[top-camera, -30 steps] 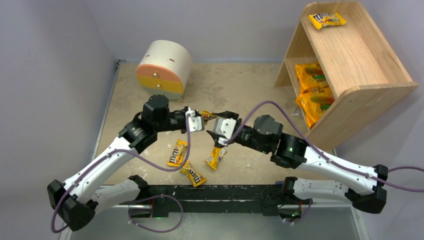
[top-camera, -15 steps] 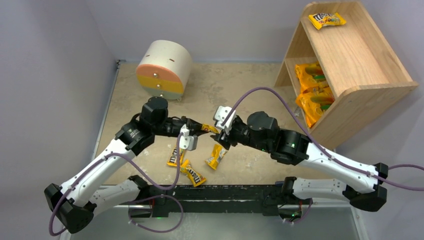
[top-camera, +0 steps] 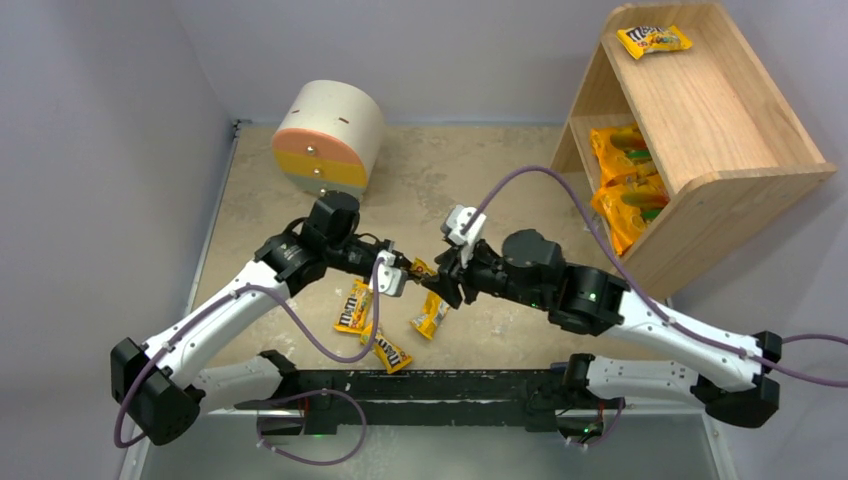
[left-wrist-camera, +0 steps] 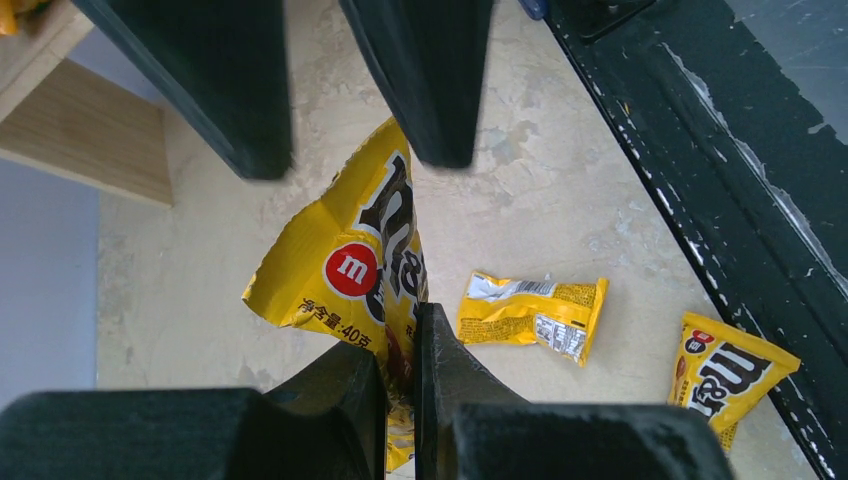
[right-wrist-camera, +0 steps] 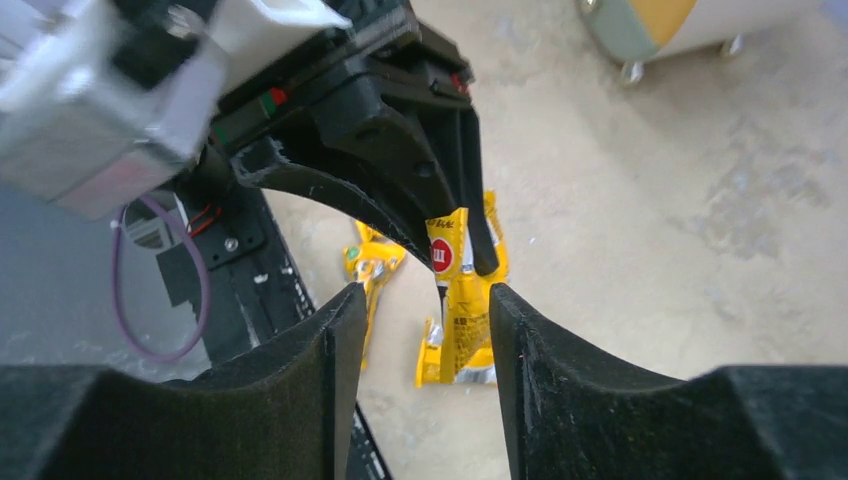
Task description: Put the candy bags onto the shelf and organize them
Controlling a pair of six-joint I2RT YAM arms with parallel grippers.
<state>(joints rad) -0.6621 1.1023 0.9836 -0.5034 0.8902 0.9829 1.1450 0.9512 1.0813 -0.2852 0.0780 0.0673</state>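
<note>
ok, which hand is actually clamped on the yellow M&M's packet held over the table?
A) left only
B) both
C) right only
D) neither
A: the left hand is shut on the lower end of the packet, while the right hand is open, its fingers spread apart near the packet's top.

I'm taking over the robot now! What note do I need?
Left gripper: shut on one M&M's packet.
Right gripper: open, facing that packet.
Done: two orange bags on the lower tier of the shelf, one yellow packet on its upper tier.
Left: the held packet plus three loose packets lying on the table.
</note>
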